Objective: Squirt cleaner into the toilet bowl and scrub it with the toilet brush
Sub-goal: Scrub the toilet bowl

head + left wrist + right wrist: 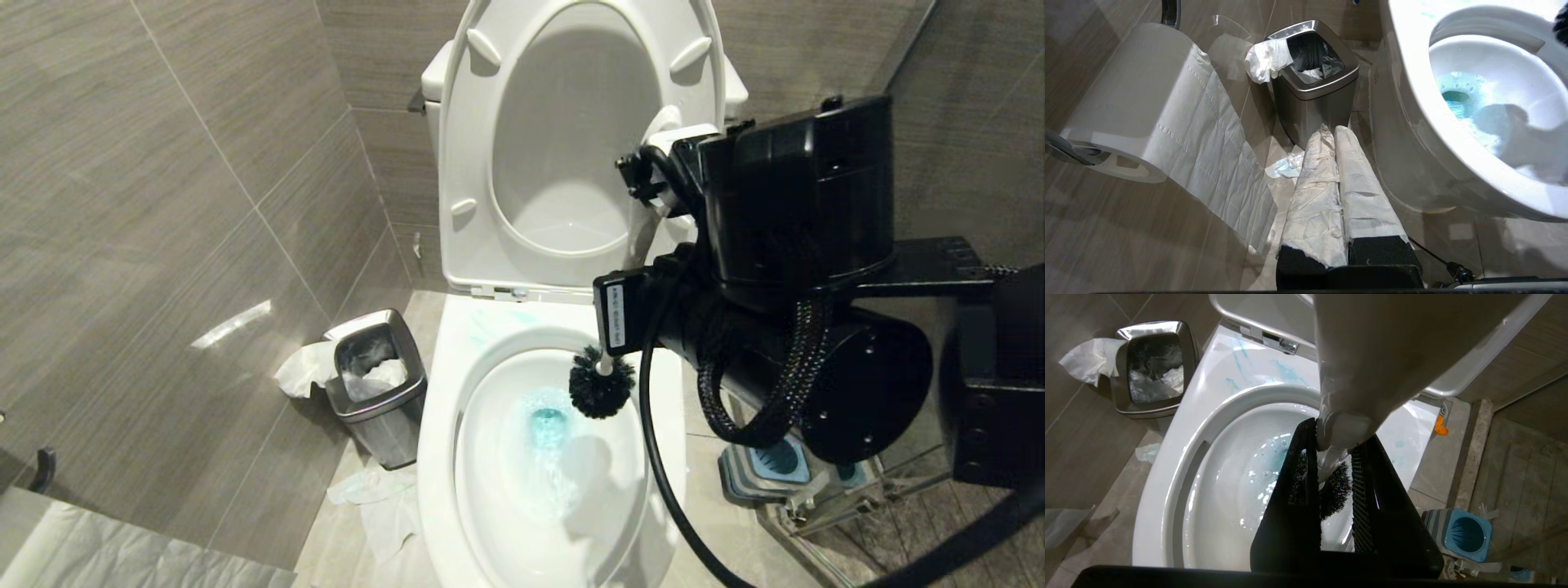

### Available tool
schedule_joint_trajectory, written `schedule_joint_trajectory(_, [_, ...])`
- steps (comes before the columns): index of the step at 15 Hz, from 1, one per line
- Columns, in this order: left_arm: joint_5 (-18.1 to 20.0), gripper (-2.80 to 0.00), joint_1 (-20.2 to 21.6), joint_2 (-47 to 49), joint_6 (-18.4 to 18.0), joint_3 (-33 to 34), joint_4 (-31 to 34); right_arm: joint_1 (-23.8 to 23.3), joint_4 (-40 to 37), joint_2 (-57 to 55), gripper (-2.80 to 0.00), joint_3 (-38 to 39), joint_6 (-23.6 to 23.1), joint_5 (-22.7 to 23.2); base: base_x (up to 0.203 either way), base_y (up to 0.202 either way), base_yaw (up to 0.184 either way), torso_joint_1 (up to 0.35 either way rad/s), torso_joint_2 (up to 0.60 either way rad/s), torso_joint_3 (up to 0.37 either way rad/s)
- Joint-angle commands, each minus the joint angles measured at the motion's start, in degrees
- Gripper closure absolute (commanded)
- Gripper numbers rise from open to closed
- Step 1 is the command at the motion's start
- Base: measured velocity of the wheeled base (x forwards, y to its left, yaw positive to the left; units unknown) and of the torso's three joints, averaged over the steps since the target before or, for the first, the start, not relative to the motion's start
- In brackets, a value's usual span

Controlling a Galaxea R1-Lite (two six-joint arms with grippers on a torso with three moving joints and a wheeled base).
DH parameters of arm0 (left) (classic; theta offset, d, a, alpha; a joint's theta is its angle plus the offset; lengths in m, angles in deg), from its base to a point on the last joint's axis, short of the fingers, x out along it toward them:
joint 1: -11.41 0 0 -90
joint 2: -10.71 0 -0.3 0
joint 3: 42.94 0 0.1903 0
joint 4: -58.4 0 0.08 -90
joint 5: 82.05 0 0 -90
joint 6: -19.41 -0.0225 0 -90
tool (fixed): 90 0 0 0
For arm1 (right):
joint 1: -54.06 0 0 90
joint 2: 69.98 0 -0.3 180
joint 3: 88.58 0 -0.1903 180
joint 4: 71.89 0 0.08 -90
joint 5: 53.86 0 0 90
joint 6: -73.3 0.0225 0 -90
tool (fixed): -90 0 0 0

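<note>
Blue-tinted water sits in the toilet bowl, darkest around the drain, with foamy streaks down the inner wall and faint blue smears on the flat ceramic ledge behind the opening. The seat and lid stand raised against the tank. The right gripper hangs over the right rear part of the bowl, its two black fingers pinching the white handle of the toilet brush; the black bristle head hangs just inside the rim, above the water and apart from it.

On the floor to the left of the bowl stands a small square steel bin lined with a black bag, crumpled white paper inside and a wad draped over its edge; more paper lies on the tiles beside it. A narrow strip of floor separates bin and bowl. The brush's blue holder stands empty on the floor at the bowl's right.

The left gripper, its paper-wrapped fingers pressed together, points at the bin's base, near a hanging toilet paper roll.
</note>
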Motion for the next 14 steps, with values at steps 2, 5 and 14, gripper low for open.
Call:
schedule_joint_trajectory(2, [-0.1,0.0,0.0,0.1,0.3,0.1,0.0,-1.7,0.3,-5.9,0.0,-2.0,0.2,-0.1,0.0,0.0,0.0,0.0,0.0,0.0])
schedule_joint_trajectory(5, [-0.1,0.0,0.0,0.1,0.3,0.1,0.0,-3.6,0.5,-12.2,0.0,-7.8,0.8,-0.1,0.0,0.0,0.0,0.0,0.0,0.0])
schedule_joint_trajectory(14, [-0.1,0.0,0.0,0.1,0.3,0.1,0.0,-10.2,0.4,-27.1,0.0,-22.6,2.1,-0.6,0.0,0.0,0.0,0.0,0.0,0.0])
